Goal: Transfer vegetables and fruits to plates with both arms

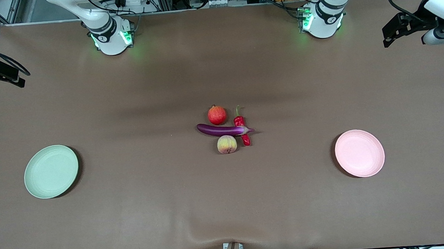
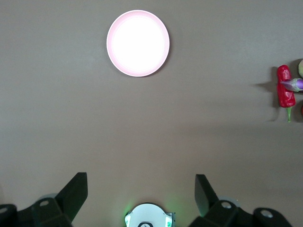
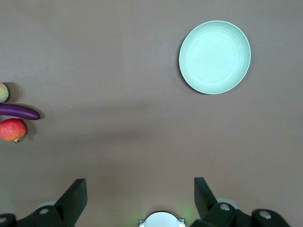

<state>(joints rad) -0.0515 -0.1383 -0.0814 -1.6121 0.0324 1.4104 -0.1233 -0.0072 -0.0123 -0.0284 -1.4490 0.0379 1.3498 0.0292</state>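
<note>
Four items lie bunched at the table's middle. The purple eggplant (image 1: 222,130) lies across the red chili pepper (image 1: 239,121). The red pomegranate (image 1: 217,115) sits just farther from the front camera than the eggplant, and the peach (image 1: 227,144) just nearer. The green plate (image 1: 51,171) lies toward the right arm's end and the pink plate (image 1: 359,153) toward the left arm's end; nothing is on either. High over its own end of the table, my left gripper (image 2: 141,189) is open and holds nothing. My right gripper (image 3: 140,189) is likewise open over its end.
A brown cloth (image 1: 227,202) covers the whole table. The arms' bases (image 1: 110,36) (image 1: 322,20) glow green along the edge farthest from the front camera. Wide bare cloth separates the food from each plate.
</note>
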